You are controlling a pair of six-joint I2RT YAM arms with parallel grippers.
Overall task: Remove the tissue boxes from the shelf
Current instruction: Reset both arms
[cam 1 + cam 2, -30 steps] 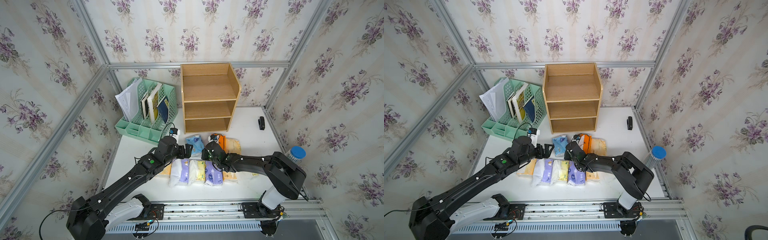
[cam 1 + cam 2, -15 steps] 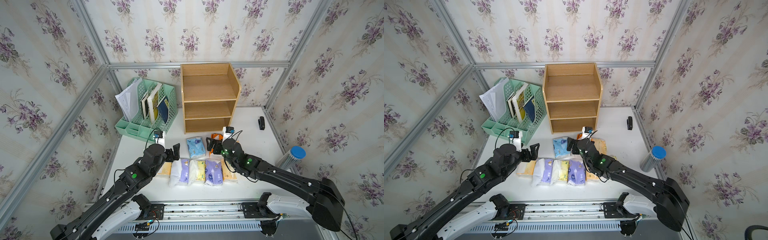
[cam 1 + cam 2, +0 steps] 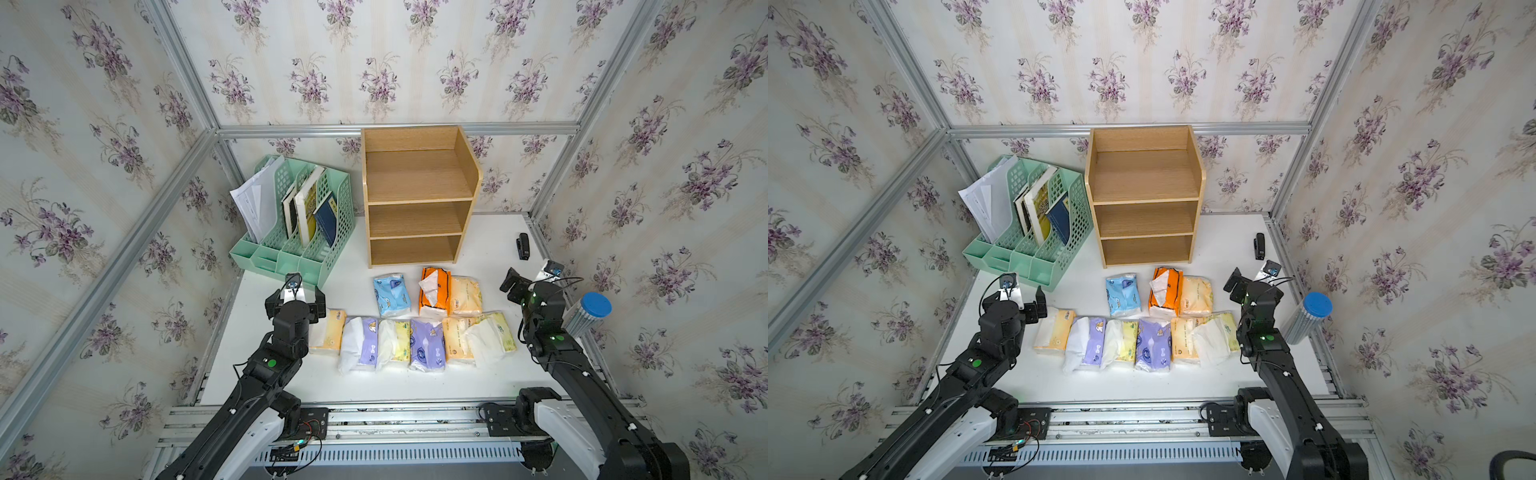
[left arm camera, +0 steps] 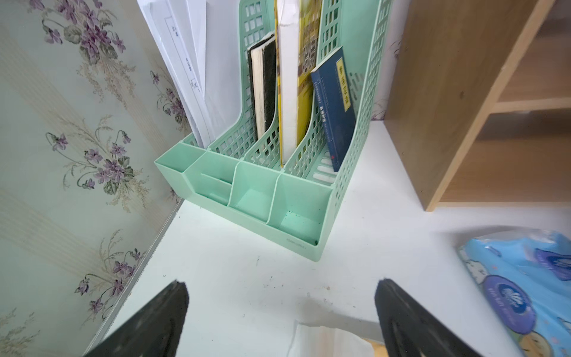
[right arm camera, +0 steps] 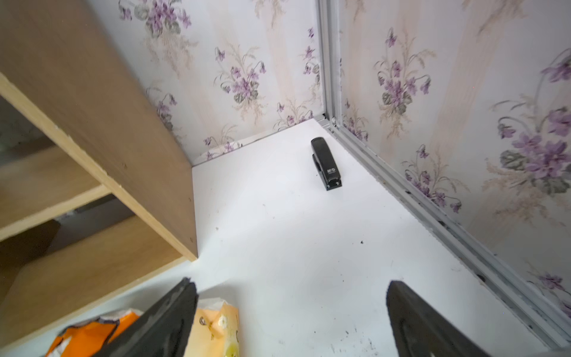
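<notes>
Standing bare on all three tiers, the shelf (image 3: 417,195) is sitting at the back of the table (image 3: 415,386). All nine tissue boxes (image 3: 428,343) are lying on the white surface in front of it, three by the shelf's foot and six in a row nearer the arms.

Both arms are drawing back from the middle. A second ago the right gripper (image 3: 530,282) was nearly closed over the orange pack (image 3: 434,291). Now it is hanging with its jaws spread wide and nothing between them, well off to the right of the packs, near the black stapler (image 3: 523,246) and the blue-capped tube (image 3: 590,313). The orange pack is lying free between the light blue pack (image 3: 391,294) and a peach one.

The left gripper (image 3: 296,302), which was hovering by the light blue pack, is now sitting at the left end of the front row. Its jaws are also wide and empty, just beside the yellow pack (image 3: 330,336). Whether a finger is brushing that pack's wrapper is hard to tell from above. In the left wrist view the gripper is facing the mint-green file rack (image 4: 278,197).
</notes>
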